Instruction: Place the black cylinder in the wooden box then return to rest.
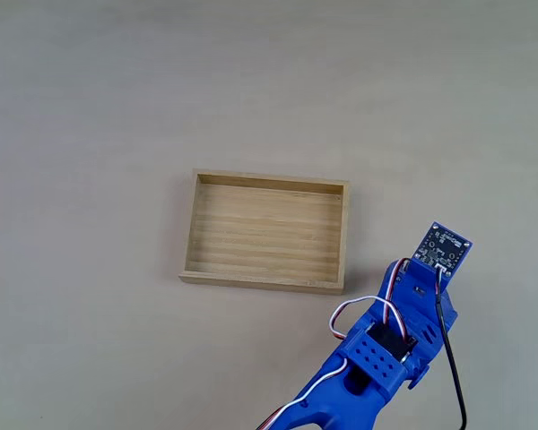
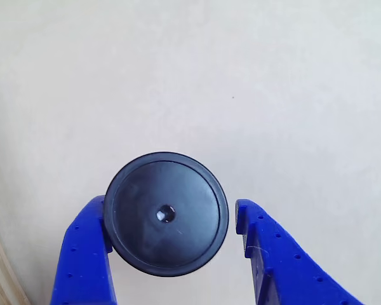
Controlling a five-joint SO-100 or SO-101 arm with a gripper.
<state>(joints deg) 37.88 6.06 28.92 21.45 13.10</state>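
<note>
Fixed view: blue arm (image 1: 386, 358) enters from bottom right, wrist pitched down over the bare table (image 1: 117, 107), its camera board facing up, just right of the wooden box (image 1: 267, 274). Box sits mid-frame, floor bare, nothing in it yet. Arm body hides whatever lies under the wrist in this view. Other view, looking down past the fingers: black cylinder (image 2: 166, 213) stands upright on the table, round recessed top with a small centre hole facing the lens, framed between the two blue fingers (image 2: 86, 254). A sliver of light wood at the bottom left edge is likely the box wall, so the cylinder stands close beside the box, outside it. Gripper (image 2: 174, 216) straddles the cylinder. Jaws spread a little wider than the cylinder: left-hand finger in this view touches or nearly touches its rim, right-hand finger stands clear with a visible strip of table between. So not yet clamped; nothing held. Judgement: the placement looks like a pre-grasp alignment, fingers lowered to either side so that closing will centre the cylinder. Closing, lifting and carrying over the near wall remain
</note>
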